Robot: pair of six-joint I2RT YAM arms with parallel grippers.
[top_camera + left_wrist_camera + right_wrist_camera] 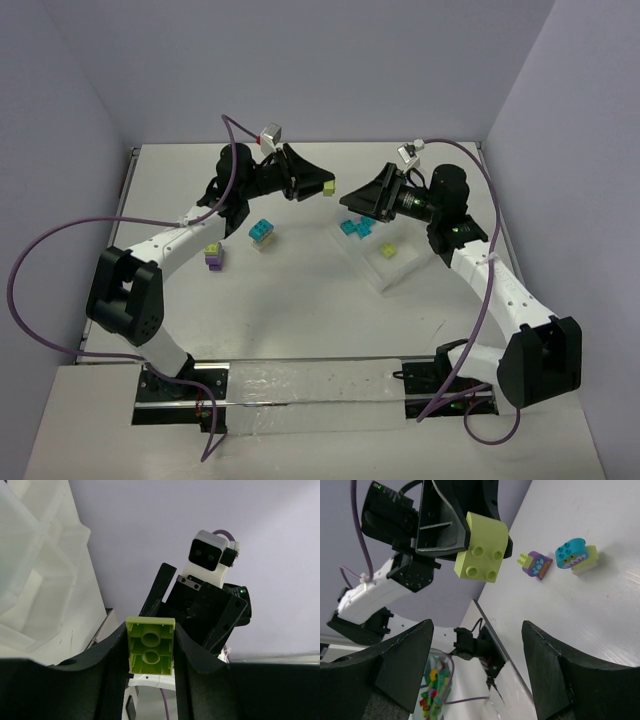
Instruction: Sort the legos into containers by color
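Left wrist view shows the left gripper (150, 652) clamped on a lime brick (149, 640), held aloft short of the tray (405, 268). The right gripper (477, 670) gapes empty opposite; a mistimed handover could drop it.

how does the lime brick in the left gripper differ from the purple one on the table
The lime brick is held off the table by the left gripper; the purple brick rests on the table. The lime brick is alone; the purple brick is joined to a lime piece. Both are plastic bricks.
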